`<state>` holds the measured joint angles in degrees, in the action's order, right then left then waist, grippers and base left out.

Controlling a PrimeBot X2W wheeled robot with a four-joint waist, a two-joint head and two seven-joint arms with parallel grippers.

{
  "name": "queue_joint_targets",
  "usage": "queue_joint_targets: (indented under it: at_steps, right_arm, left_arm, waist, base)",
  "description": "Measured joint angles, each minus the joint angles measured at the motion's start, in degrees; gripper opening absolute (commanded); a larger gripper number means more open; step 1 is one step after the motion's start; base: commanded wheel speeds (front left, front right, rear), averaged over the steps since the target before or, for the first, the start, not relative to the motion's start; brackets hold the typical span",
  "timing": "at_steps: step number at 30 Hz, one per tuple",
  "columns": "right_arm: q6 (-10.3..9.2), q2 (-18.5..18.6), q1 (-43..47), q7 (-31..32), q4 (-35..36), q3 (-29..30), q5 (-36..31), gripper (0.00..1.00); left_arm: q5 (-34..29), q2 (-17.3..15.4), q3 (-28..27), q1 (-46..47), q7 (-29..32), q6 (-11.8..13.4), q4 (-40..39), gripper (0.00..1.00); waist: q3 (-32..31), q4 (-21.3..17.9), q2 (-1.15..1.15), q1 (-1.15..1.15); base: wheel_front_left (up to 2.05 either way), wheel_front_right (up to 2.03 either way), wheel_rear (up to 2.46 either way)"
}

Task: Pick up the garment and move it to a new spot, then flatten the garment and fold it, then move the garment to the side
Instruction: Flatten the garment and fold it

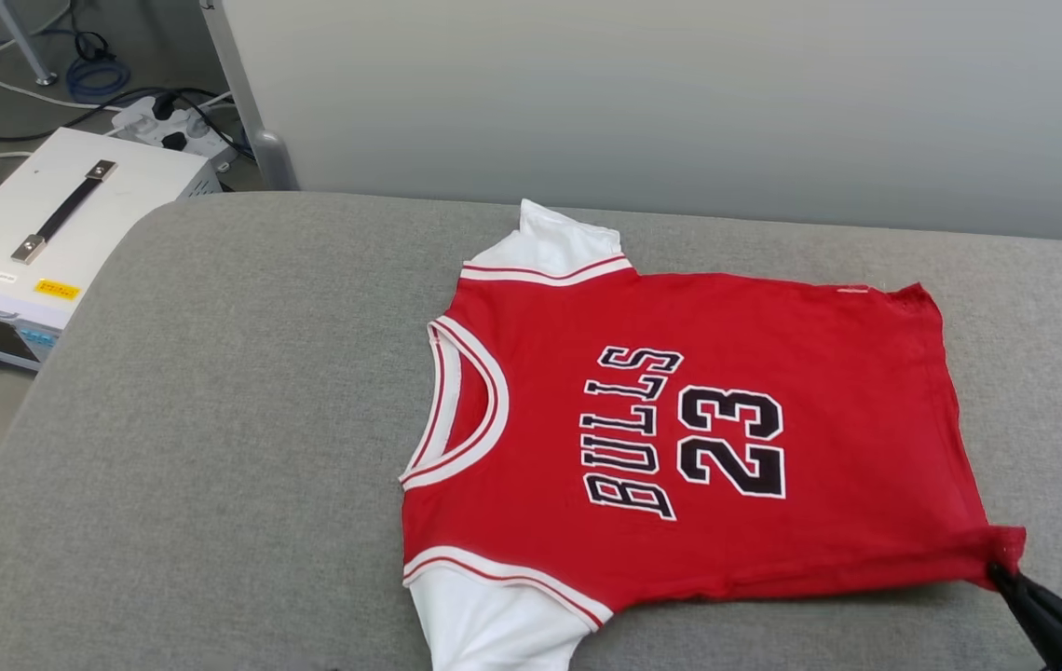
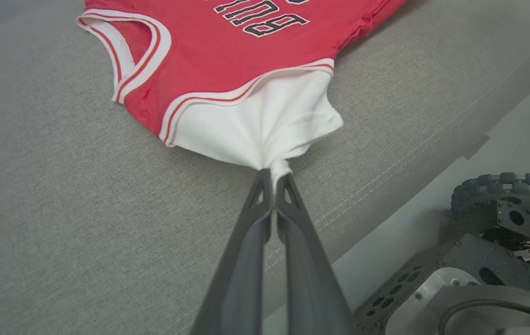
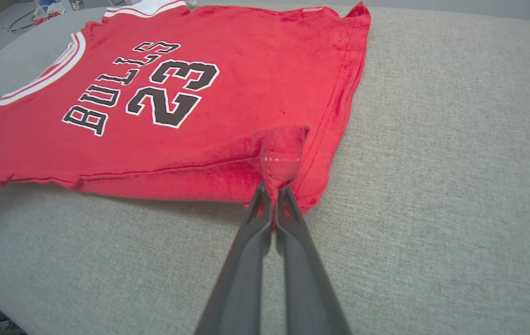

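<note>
base (image 2: 502, 223): our own wheel and dark plate, below the cushion's near edge in the left wrist view.
left gripper (image 2: 274, 179): fingers pressed together on the tip of the near sleeve (image 2: 265, 125). The white cloth bunches to a point right at the tips.
right gripper (image 3: 274, 193): fingers closed, pinching the near hem corner (image 3: 283, 153). We see that red corner pulled up into a small peak. In the head view the gripper sits at the lower right, tips on the corner.
shirt (image 1: 680, 438): front up on the cushion, mostly flat, sideways to us. Collar is to our left, hem to our right. The near side runs between our two grippers, and the body spreads away from both sets of tips.
near side: a raised ridge of red cloth runs from the right grip toward the sleeve in the right wrist view.
lettering (image 1: 680, 433): black, white-edged, mid-chest, well apart from both grippers.
far sleeve (image 1: 554, 242): white, flat at the far side, nothing on it.
far hem corner (image 1: 913, 298): flat on the cushion.
cushion (image 1: 214, 419): grey fabric, carries the whole shirt.
wall (image 1: 680, 93): pale panel just behind the cushion.
box (image 1: 56, 233): white case with a black handle, on the floor off the cushion's far left corner. A power strip (image 1: 168, 126) and cables lie behind it.
</note>
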<state>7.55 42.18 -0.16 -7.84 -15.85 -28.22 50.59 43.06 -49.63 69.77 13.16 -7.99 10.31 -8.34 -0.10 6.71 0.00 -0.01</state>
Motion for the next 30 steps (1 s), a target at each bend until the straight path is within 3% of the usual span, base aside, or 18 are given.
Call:
queue_joint_targets:
  at_steps: [7, 15, 23, 30]
  right_arm:
    - [-0.01, 1.0, 6.2, 0.1, 5.7, 3.4, 0.0, 0.00]
    - [-0.01, -1.0, 6.5, -0.5, 9.8, 9.5, -1.8, 0.00]
    - [-0.01, -3.5, 3.2, 1.8, 12.2, 11.8, -4.3, 0.00]
    - [-0.01, -7.0, -2.7, 3.6, 10.2, 13.1, -6.1, 0.00]
  left_arm:
    - [-0.6, -1.2, -0.2, 0.1, 0.8, -0.9, -2.1, 0.00]
    - [-0.7, -2.6, -5.7, 6.6, -0.6, -1.0, -2.5, 0.00]
    - [-0.5, -2.2, -9.7, 14.8, 0.0, -3.3, 0.5, 0.00]
    - [0.0, -1.0, -12.0, 20.8, 1.5, -6.0, 5.9, 0.00]
  waist:
    - [0.5, 0.1, 0.00, 0.00]
    - [3.5, -0.9, 0.00, 0.00]
    - [7.6, -2.3, 0.00, 0.00]
    - [11.2, -4.1, 0.00, 0.00]
  base:
    - [0.00, 0.00, 0.00]
    - [0.00, 0.00, 0.00]
    - [0.00, 0.00, 0.00]
    - [0.00, 0.00, 0.00]
